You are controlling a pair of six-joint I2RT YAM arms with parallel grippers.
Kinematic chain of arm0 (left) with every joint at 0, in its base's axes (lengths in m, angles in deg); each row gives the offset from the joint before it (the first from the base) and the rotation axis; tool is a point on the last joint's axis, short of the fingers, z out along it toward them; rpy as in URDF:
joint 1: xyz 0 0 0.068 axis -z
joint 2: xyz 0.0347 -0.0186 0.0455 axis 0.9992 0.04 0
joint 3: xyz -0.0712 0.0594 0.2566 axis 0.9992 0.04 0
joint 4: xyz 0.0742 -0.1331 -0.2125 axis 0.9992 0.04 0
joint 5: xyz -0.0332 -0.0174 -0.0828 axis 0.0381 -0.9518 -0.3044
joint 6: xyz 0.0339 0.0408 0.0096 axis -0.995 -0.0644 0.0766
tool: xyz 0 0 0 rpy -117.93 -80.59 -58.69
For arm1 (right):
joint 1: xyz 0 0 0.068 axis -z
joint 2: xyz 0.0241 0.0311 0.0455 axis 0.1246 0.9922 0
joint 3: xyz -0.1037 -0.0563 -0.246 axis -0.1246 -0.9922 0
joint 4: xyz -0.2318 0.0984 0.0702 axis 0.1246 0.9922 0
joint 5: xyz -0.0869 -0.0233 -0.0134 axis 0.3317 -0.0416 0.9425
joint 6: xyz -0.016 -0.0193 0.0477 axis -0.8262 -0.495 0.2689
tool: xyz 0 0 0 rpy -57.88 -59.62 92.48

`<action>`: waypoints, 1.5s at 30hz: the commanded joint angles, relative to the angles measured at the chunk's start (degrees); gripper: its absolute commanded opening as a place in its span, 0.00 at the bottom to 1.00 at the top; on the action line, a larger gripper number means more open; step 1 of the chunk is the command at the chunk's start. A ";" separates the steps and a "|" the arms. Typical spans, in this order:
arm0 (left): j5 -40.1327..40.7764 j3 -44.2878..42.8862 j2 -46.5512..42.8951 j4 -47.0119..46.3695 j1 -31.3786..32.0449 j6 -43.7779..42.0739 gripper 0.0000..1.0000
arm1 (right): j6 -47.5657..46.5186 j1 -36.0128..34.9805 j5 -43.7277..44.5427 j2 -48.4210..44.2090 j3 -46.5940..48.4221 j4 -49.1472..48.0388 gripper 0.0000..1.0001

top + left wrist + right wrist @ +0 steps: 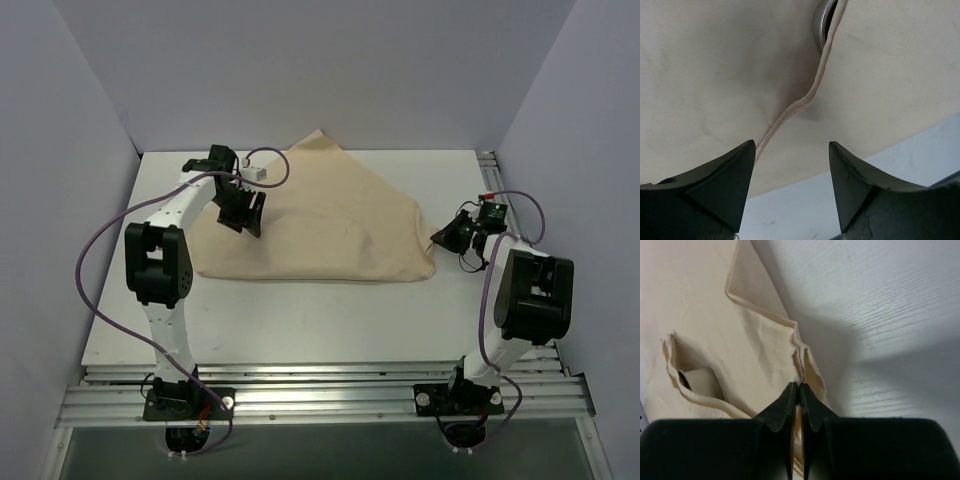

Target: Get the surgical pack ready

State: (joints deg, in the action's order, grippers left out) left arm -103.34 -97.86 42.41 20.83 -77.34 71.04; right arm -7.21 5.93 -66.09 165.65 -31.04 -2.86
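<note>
Lying folded on the white table (300,320), the tan cloth (320,225) makes a rough triangle, with its peak on the far side and its long edge on the near side. The weave looks soft and faintly creased. The left fingers (725,185), dark wedges, stand wide apart over the cloth's left part, holding nothing. Beyond them a stitched hem curves to a shiny rounded steel rim (821,22) peeking from the fold. The right fingers (782,410) are pressed together on the cloth's right corner, pinching its hem.

White table (300,320), tan cloth bundle (320,220) lying across its far half
</note>
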 commanded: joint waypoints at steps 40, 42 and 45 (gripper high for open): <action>2.22 -1.24 -0.22 -0.89 -0.17 -0.68 0.70 | 2.05 2.65 -10.34 2.81 -9.05 -8.39 0.45; 2.57 -0.98 -0.65 -0.89 -0.17 -0.85 0.70 | 0.12 2.74 -7.81 3.07 -6.32 -6.21 0.43; 2.84 -0.36 -0.92 -1.24 -0.09 -0.94 0.70 | -2.08 2.56 -3.59 2.81 -2.73 -1.98 0.38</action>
State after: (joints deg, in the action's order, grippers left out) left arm -100.65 -97.86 42.52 20.63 -77.36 70.89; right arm -6.12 8.29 -74.59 168.10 -38.10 -9.15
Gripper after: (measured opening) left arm 0.698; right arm 0.386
